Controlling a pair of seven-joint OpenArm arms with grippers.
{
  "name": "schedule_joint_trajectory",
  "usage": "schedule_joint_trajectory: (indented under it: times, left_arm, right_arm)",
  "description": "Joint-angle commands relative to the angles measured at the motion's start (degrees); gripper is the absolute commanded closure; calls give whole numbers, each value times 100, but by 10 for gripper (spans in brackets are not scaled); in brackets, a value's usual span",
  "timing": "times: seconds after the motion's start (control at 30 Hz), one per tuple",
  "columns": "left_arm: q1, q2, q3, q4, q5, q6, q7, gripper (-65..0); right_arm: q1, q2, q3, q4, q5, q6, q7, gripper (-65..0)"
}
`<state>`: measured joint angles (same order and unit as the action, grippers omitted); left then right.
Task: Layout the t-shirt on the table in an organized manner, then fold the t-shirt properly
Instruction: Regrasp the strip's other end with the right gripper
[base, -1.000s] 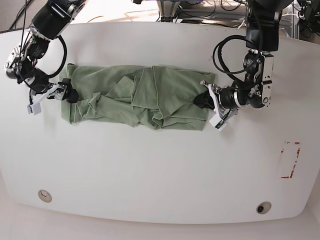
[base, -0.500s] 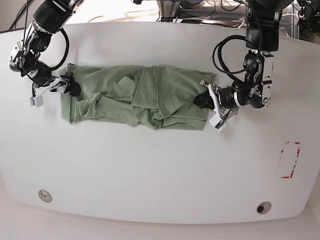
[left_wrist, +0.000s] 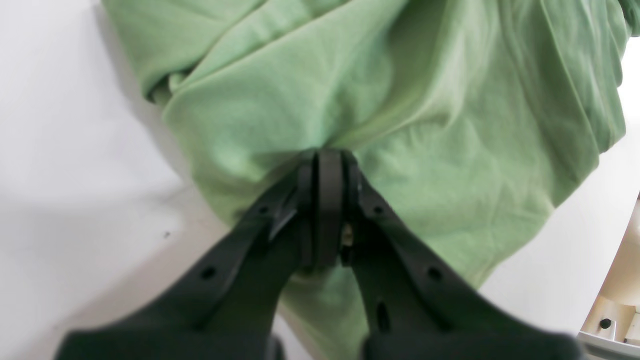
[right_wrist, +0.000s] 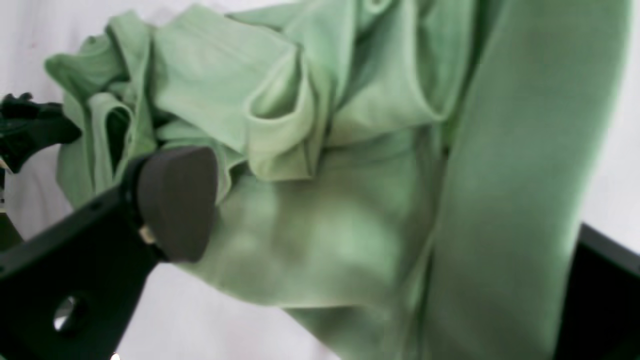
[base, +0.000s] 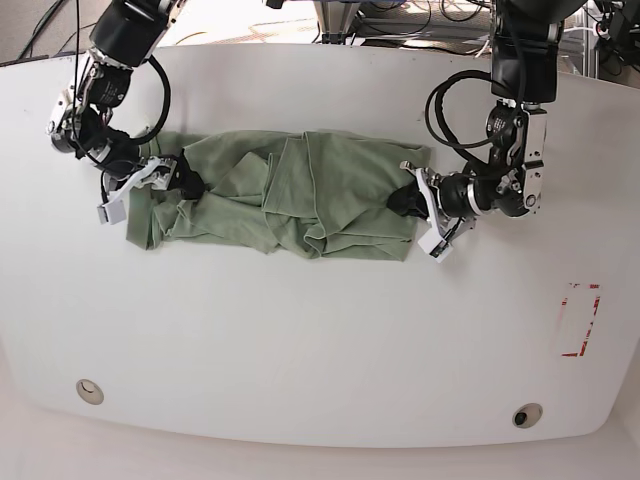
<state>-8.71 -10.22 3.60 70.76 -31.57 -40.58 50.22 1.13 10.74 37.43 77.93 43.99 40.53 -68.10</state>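
Fabric of t-shirt (right_wrist: 350, 200) hides right hand (right_wrist: 380, 210) partly.

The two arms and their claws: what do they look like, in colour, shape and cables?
Both arms are black, built of rounded segments, with black cables looping beside them. The left claw has matte black fingers with small round holes and flat pads. The right claw has a rounded dark grey pad. White parts sit near each wrist in the base view.
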Motion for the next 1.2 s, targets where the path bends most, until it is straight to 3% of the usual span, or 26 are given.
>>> schedule_joint_trajectory:
  times: [0.0,0.3,0.33,0.43,0.57,0.67,0.73,0.87,1.17]
  left_arm:
    - [-21,-55,14,23,313,58,275,0]
    - [-13,-81,304,23,313,58,275,0]
    - [-13,-81,322,23,313,58,275,0]
    - [-13,-81,322,23,313,58,275,0]
    - [-21,-73,322,23,313,58,275,0]
    - [-30,-64,322,23,313,58,275,0]
    - [-30,-64,322,23,313,58,275,0]
    - [-48,-55,331,23,322,58,275,0]
    - [-56,-55,331,14,331,58,275,0]
  right_arm:
    - [182,-33,-2,27,-157,-53,-193,-650]
    - [402,-33,-11,18,-166,-53,-184,-650]
    - [419,-24,-11,18,-183,-53,-184,-626]
    - [463,-33,-11,18,-333,-53,-184,-469]
    - [551,-50,-11,18,-640,-53,-184,-208]
    - [613,-50,-11,27,-799,-53,-158,-70]
    - [622,-50,-11,44,-851,-53,-131,-14]
    - [622,-24,-20,185,-878,-53,-122,0]
    - [138,-50,-11,1635,-843,-53,-316,0]
